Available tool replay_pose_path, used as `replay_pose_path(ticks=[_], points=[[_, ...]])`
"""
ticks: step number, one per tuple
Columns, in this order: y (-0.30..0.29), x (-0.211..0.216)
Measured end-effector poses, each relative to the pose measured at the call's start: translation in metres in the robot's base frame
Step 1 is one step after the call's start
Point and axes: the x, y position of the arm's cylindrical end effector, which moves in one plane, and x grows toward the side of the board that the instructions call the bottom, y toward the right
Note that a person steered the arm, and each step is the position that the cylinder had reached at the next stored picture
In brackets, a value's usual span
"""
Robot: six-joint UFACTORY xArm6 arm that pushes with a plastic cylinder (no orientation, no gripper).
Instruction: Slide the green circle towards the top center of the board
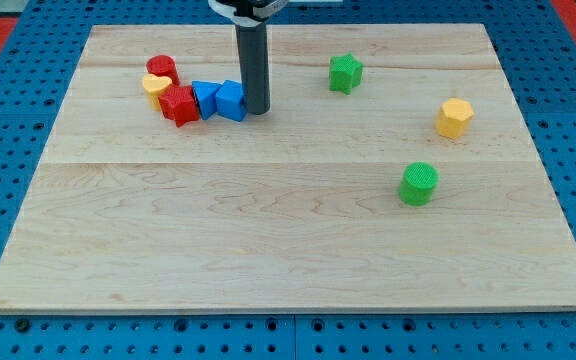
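Observation:
The green circle (419, 184) is a round green block on the wooden board (288, 260), right of centre and in the lower half. My tip (256, 109) is the lower end of a dark rod that comes down from the view's top, left of centre. It stands far to the upper left of the green circle, right beside a blue block (231, 100).
A cluster lies at the upper left: a red round block (162, 69), a yellow heart (155, 86), a red star (179, 104), and two blue blocks (206, 98). A green star (345, 73) sits top centre-right. A yellow hexagon (454, 117) is at the right.

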Motion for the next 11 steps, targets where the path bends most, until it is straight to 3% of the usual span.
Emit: replay_pose_path(ticks=[2,5,6,8,11], points=[[0.036,0.04],[0.076,0.163],[0.11,0.18],[0.191,0.171],[0.183,0.144]])
